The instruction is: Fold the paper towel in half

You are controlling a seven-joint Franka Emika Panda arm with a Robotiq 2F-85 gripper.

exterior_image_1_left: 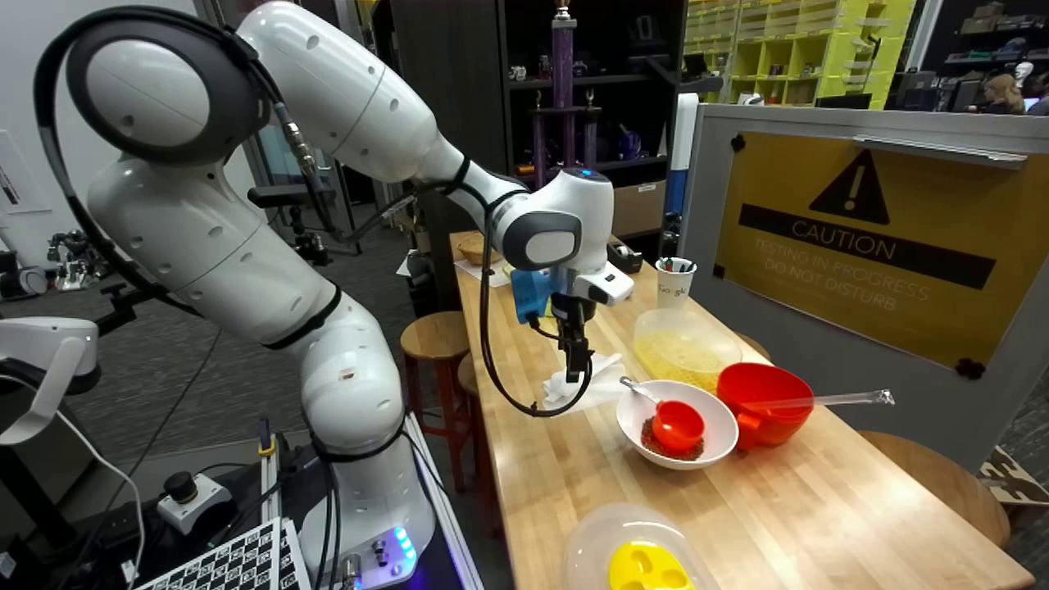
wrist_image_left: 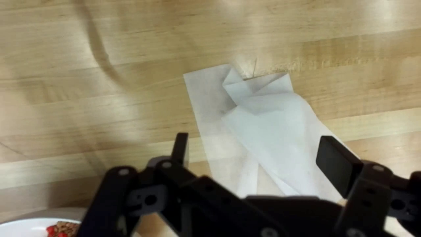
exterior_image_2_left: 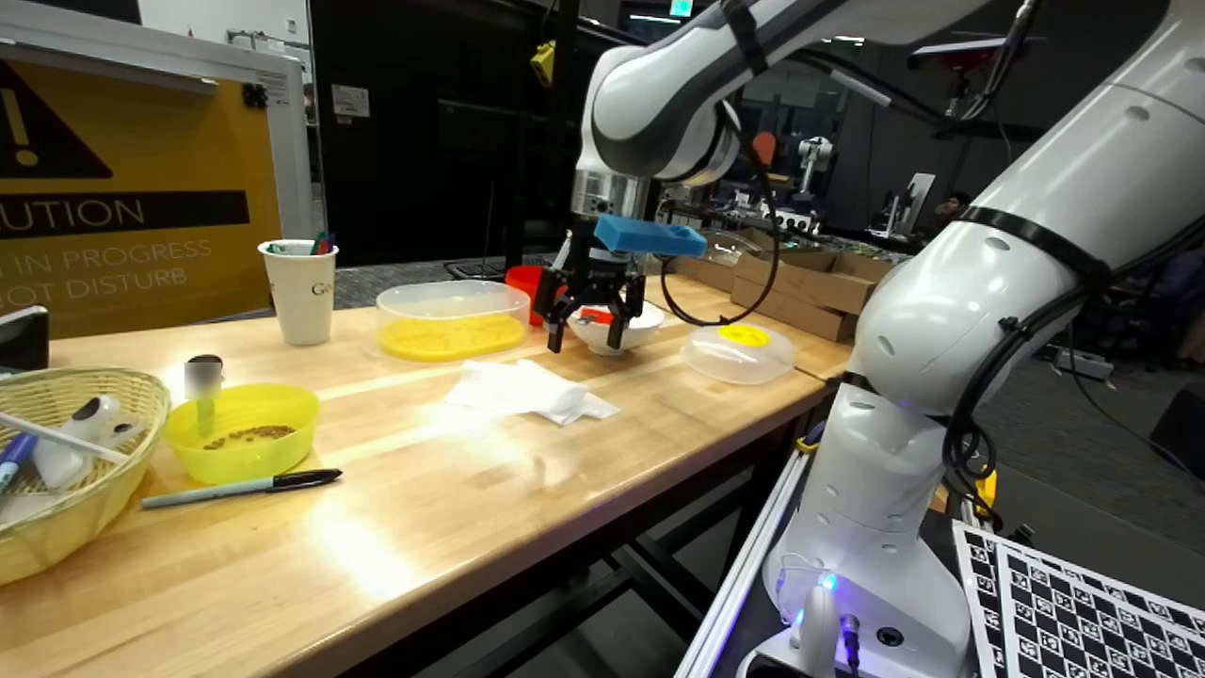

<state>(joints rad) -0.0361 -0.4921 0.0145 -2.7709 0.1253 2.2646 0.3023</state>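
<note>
The paper towel is a thin white rumpled sheet on the wooden table. It shows in both exterior views (exterior_image_1_left: 605, 382) (exterior_image_2_left: 516, 388) and in the wrist view (wrist_image_left: 276, 131). One part lies folded diagonally over the rest, with creased corners at its upper edge in the wrist view. My gripper (exterior_image_2_left: 586, 345) is open, points down and is apart from the towel, above the table. In the wrist view my gripper (wrist_image_left: 256, 154) has its fingers wide apart with the towel seen between them, and nothing is held. The gripper body hides the towel's lower end there. My gripper also shows in an exterior view (exterior_image_1_left: 577, 369).
A white bowl (exterior_image_1_left: 725, 416) with a red scoop stands close beside the towel. A red bowl (exterior_image_1_left: 774, 385), a clear tub with yellow contents (exterior_image_2_left: 452, 315) and a paper cup (exterior_image_2_left: 303, 297) stand behind. A yellow bowl (exterior_image_2_left: 243, 457), marker (exterior_image_2_left: 240, 488) and basket (exterior_image_2_left: 104, 499) are at one end.
</note>
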